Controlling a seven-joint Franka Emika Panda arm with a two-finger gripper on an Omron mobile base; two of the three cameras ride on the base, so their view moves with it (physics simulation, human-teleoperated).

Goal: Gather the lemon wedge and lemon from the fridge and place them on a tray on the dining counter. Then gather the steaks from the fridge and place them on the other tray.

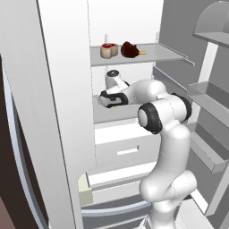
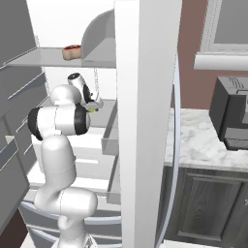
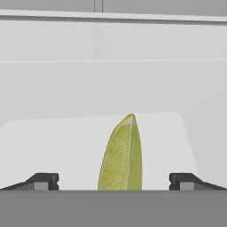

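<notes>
A yellow-green lemon wedge [image 3: 122,155] stands on its edge on the fridge's middle shelf [image 3: 53,142]. In the hand view it rises right between my two fingertips. My gripper [image 3: 119,181] is open, with a fingertip [image 3: 44,181] well clear of the wedge on each side. The base views show the hand [image 1: 109,97] reaching in over that shelf, gripper [image 2: 94,105] pointing down at it. A red-topped steak [image 1: 108,50] sits on the upper shelf above the hand, and also shows in the right base view [image 2: 71,52]. The lemon and the trays are out of view.
A dark brown food item on a stick [image 1: 130,50] lies beside the steak. The open fridge door [image 1: 58,112] stands close on the left and door racks [image 1: 210,103] on the right. Drawers [image 1: 125,150] sit below the shelf. A marble counter [image 2: 203,140] holds a dark appliance [image 2: 235,116].
</notes>
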